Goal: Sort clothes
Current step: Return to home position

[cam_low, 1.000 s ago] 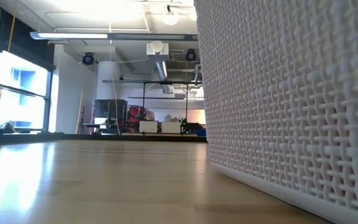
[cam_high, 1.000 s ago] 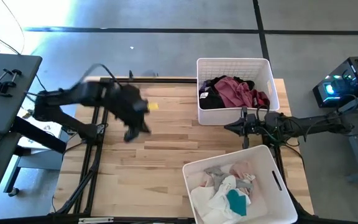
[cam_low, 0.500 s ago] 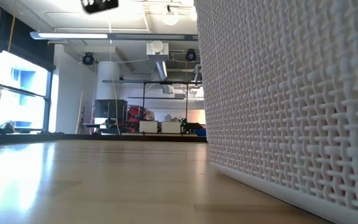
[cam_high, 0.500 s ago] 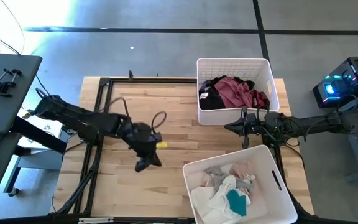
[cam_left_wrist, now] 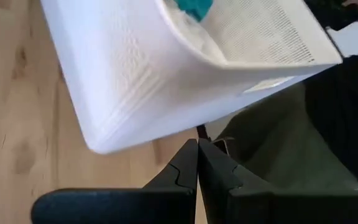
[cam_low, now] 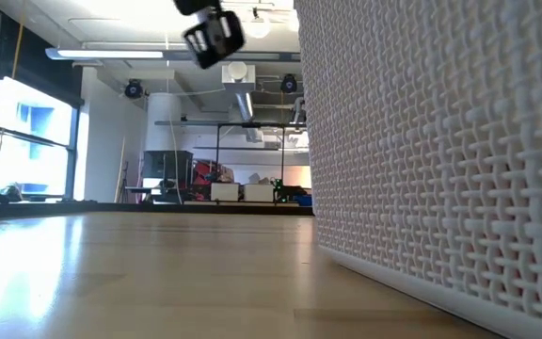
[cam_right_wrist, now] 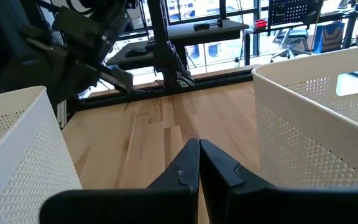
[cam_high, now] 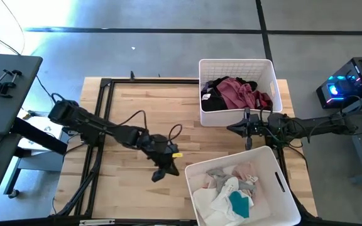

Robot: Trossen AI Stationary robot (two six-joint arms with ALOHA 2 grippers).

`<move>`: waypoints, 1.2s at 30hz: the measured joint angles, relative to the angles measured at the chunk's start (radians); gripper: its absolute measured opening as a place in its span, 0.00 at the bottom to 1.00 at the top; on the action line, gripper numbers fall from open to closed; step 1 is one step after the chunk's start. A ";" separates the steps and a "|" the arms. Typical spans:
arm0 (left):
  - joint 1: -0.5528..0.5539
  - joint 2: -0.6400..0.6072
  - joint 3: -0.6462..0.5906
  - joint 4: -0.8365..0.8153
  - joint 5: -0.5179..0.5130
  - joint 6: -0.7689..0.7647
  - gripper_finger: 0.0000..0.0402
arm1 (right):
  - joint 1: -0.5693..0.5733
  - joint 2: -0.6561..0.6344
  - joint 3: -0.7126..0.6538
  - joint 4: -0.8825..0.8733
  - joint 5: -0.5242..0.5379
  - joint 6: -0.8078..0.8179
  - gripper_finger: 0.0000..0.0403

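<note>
No text, label, brand, number or sign can be read in any of the views. The small yellow patch (cam_high: 176, 154) on the left arm (cam_high: 105, 129), just left of the near white perforated plastic bin (cam_high: 231, 158), is too small to tell if it carries writing.

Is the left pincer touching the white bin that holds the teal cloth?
Apart. The high view shows bare table between the left pincer and the bin.
</note>
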 joint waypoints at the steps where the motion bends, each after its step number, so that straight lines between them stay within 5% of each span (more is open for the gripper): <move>1: 0.007 0.008 0.000 0.019 0.015 0.014 0.00 | 0.000 0.000 0.000 0.000 0.000 0.000 0.00; 12: 0.097 0.012 0.000 0.094 0.003 0.097 0.00 | -0.001 -0.022 0.109 0.040 0.065 -0.138 0.00; 19: 0.167 0.056 0.002 0.209 0.093 0.156 0.00 | -0.001 -0.020 0.258 -0.042 0.137 -0.192 0.00; 28: 0.130 -0.143 0.089 -0.360 0.279 0.111 0.00 | 0.000 0.015 0.487 -0.184 0.243 -0.185 0.00; 32: 0.054 -0.169 0.083 -0.324 0.344 -0.036 0.00 | 0.000 0.052 0.549 -0.183 0.246 -0.211 0.00; 36: 0.035 -0.095 0.054 -0.186 0.231 -0.060 0.00 | 0.000 0.089 0.576 -0.184 0.247 -0.226 0.00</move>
